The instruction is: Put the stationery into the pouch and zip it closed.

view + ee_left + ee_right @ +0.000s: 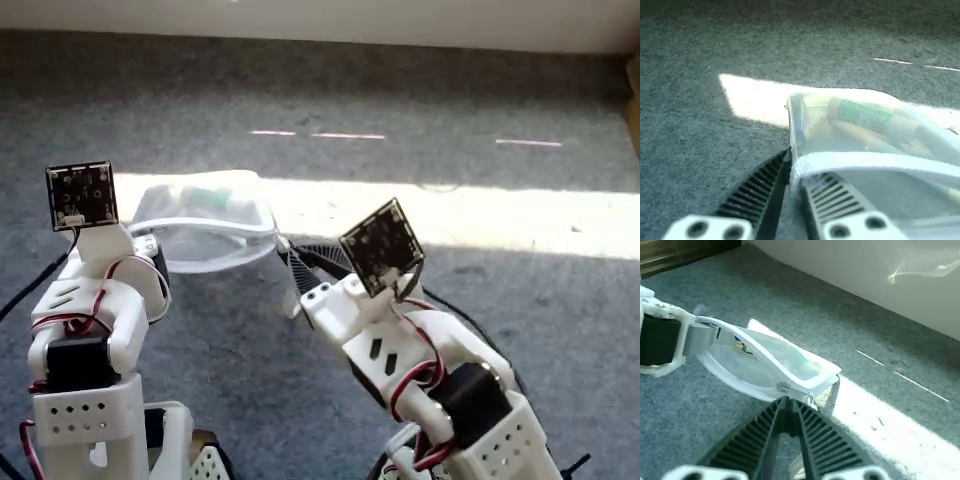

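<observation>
Grip check: your left end effector (794, 167) clamps the pouch (200, 245) rim. Your right end effector (787, 402) is pinched closed at the pouch's zip corner; can't tell if it grips anything. Pouch sits between them, partly in the sun patch on the carpet (250, 370), stationery (860, 115) inside.

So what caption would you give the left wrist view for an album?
Left arm's jaws pinch the white rim of a clear mesh pouch holding green-and-white stationery, on grey carpet.
</observation>
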Controlling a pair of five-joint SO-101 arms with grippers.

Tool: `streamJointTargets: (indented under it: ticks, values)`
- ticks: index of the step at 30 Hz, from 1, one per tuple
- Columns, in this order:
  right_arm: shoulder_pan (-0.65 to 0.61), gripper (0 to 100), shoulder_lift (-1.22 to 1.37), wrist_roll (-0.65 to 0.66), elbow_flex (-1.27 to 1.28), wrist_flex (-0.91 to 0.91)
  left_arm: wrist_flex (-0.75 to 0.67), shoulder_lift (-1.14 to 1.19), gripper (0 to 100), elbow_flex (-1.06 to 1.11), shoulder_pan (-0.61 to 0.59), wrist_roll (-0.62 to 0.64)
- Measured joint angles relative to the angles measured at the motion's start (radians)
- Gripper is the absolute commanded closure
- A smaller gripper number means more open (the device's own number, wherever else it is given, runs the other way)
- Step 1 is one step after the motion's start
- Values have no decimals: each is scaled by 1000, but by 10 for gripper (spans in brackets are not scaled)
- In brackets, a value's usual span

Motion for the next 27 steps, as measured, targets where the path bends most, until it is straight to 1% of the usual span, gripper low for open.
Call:
streamJointTargets:
  ticks: [2, 4, 9, 15, 20, 23, 27]
  values:
    - [5, 875, 5, 0, 52, 0, 0, 0, 993, 0, 0, 0]
    - [6, 835, 2, 0, 109, -32, 0, 0, 993, 0, 0, 0]
    - [9, 828, 3, -38, 269, -180, 0, 0, 993, 0, 0, 0]
    - [9, 820, 3, -40, 384, -327, 0, 0, 993, 0, 0, 0]
    - [8, 746, 5, -40, 396, -394, 0, 0, 993, 0, 0, 0]
    - [8, 746, 15, -40, 396, -410, 0, 0, 993, 0, 0, 0]
    - [8, 746, 150, -48, 396, -416, 0, 0, 993, 0, 0, 0]
